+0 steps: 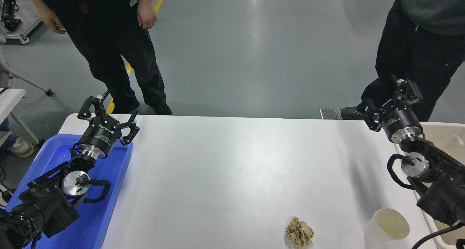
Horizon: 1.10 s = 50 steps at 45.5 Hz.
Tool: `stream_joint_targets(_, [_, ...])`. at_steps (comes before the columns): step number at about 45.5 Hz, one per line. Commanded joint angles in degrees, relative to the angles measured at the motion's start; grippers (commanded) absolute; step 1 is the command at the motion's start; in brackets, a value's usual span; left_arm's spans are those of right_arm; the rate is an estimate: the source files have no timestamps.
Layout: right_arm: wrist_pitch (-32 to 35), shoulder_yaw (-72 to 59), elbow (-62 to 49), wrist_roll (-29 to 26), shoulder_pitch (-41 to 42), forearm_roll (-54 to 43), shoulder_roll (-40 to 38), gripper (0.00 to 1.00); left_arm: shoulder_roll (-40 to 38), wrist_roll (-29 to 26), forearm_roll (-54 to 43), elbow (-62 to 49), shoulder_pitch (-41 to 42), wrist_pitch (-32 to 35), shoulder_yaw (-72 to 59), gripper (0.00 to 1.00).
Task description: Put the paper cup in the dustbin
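Note:
The paper cup [387, 225] stands upright on the white table [232, 169] near the front right, its cream inside facing up. The beige dustbin [446, 133] stands off the table's right edge, mostly hidden behind my right arm. My right gripper [390, 101] is open and empty, raised near the table's far right corner, well beyond the cup. My left gripper [109, 109] is open and empty, parked above the blue tray at the left.
A crumpled brown paper ball [299, 232] lies near the front edge, left of the cup. A bright blue tray [109, 205] sits at the table's left end. Two people stand beyond the far side, one at the top left [109, 42] and one at the top right [425, 42].

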Motion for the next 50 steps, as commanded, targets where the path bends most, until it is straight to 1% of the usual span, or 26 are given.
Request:
stream_joint_targets(1, [0.00,-0.01,0.01,0.00,0.12,0.00,0.29,0.99,-0.01,0.00,-0.03,-0.02,0.00,0.00,0.00,1.00])
stream_joint_targets(50, [0.00,-0.89,-0.34,0.00,-0.94,-0.09,0.03,0.99,-0.01,0.00,0.06,-0.02,0.00,0.00,0.00,1.00])
